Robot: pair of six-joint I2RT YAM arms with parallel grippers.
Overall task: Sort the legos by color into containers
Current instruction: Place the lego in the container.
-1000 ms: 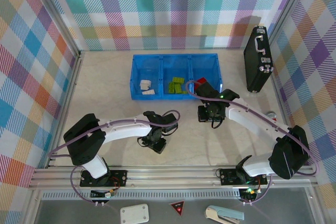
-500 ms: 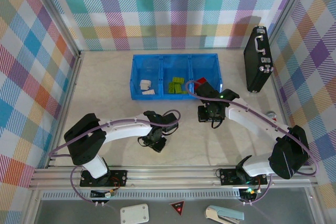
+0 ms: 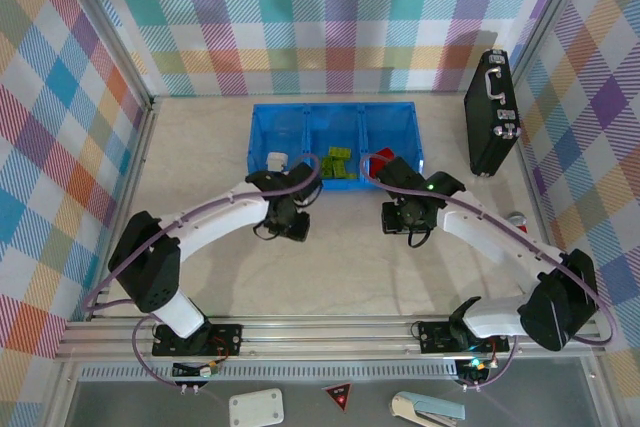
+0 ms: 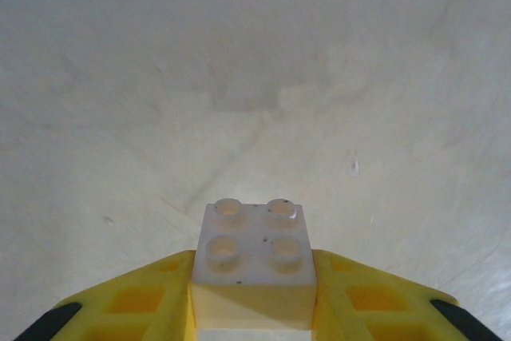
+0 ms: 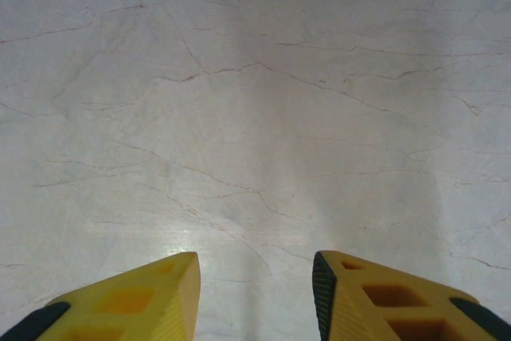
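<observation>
A cream four-stud lego (image 4: 252,255) is clamped between the yellow fingers of my left gripper (image 4: 252,309), which is shut on it above bare table. In the top view the left gripper (image 3: 288,217) hangs just in front of the left compartment of the blue tray (image 3: 330,107). That compartment holds white legos (image 3: 277,160). Green legos (image 3: 337,164) lie in the middle compartment and a red lego (image 3: 383,154) in the right one. My right gripper (image 3: 404,219) hovers in front of the tray's right end. Its fingers (image 5: 156,297) stand open over bare table.
A black case with metal latches (image 3: 491,112) stands at the back right. A small red and silver object (image 3: 517,219) lies beside the right arm. Checked walls close in the table on three sides.
My left gripper closed on the cream lego, lifted it and carried it away from the near table toward the tray's left compartment. The right gripper shifted slightly right.
</observation>
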